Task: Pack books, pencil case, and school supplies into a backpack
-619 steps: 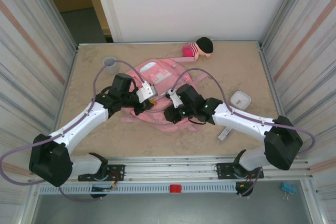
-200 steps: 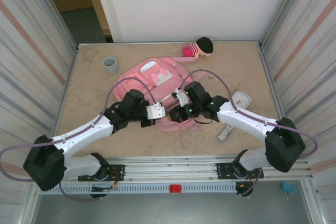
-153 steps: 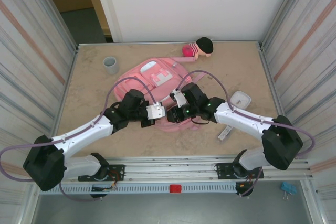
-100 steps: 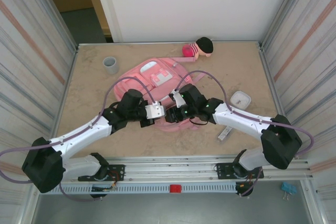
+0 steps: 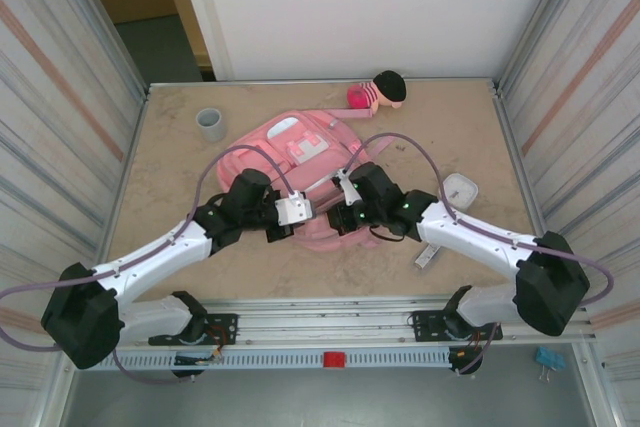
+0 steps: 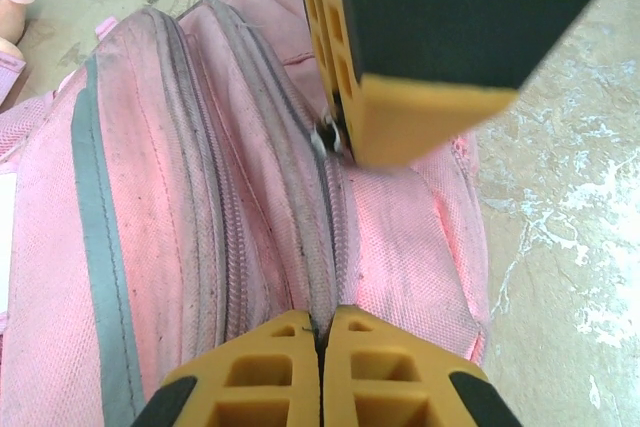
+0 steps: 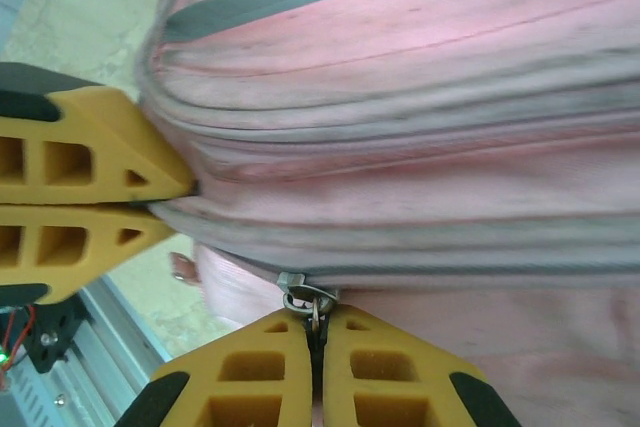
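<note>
The pink backpack [image 5: 300, 147] lies flat in the middle of the table, its zipped near edge facing the arms. My left gripper [image 5: 310, 215] is shut, pinching a fold of fabric beside the zipper [image 6: 322, 319]. Close to its right, my right gripper [image 5: 336, 217] is shut on the metal zipper pull [image 7: 310, 299] of the same seam. Each gripper shows in the other's wrist view, a short gap apart. A white rounded-square box [image 5: 459, 188] and a narrow grey strip [image 5: 427, 255] lie on the table to the right. The books and pencil case are out of view.
A grey cup [image 5: 210, 124] stands at the back left. A pink plush doll [image 5: 378, 92] with black hair lies at the back wall. Ribbed metal walls close in both sides, and a rail runs along the near edge.
My right gripper slid slightly right along the backpack's near edge and now clamps the zipper pull. My left gripper has moved lower and closed on the fabric.
</note>
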You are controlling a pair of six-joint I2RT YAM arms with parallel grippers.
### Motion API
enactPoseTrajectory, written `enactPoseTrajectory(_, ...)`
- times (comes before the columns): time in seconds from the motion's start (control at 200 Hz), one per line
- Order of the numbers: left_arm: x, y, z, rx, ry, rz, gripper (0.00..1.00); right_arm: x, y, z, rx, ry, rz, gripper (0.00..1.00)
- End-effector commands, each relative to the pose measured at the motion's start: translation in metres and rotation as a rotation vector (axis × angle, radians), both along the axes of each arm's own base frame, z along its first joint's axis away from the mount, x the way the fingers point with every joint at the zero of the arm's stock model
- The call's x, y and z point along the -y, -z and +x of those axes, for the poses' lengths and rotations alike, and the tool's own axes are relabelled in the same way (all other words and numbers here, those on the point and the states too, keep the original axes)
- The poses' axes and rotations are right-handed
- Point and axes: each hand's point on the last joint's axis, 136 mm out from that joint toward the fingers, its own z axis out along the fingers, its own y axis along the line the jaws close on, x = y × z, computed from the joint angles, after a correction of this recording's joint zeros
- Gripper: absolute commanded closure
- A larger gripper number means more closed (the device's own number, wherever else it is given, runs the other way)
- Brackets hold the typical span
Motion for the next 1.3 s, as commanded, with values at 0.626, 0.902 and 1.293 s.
enactPoseTrajectory(0.626,-0.029,-0.042,-0.018,-0.005,-0.130,-0.040,0.32,-0.028,-0.030,-0.045,-0.117,-0.290,0.194,1.00)
enactPoseTrajectory(0.902,0.013,-0.026,-0.010,0.008,-0.034,0.020,0.29,-0.030,-0.037,-0.049,-0.123,-0.309,0.220,1.00)
enactPoseTrajectory(1.293,0.009,-0.009,-0.013,0.024,0.019,0.081,0.90,-0.008,-0.029,-0.035,-0.151,-0.228,0.219,1.00)
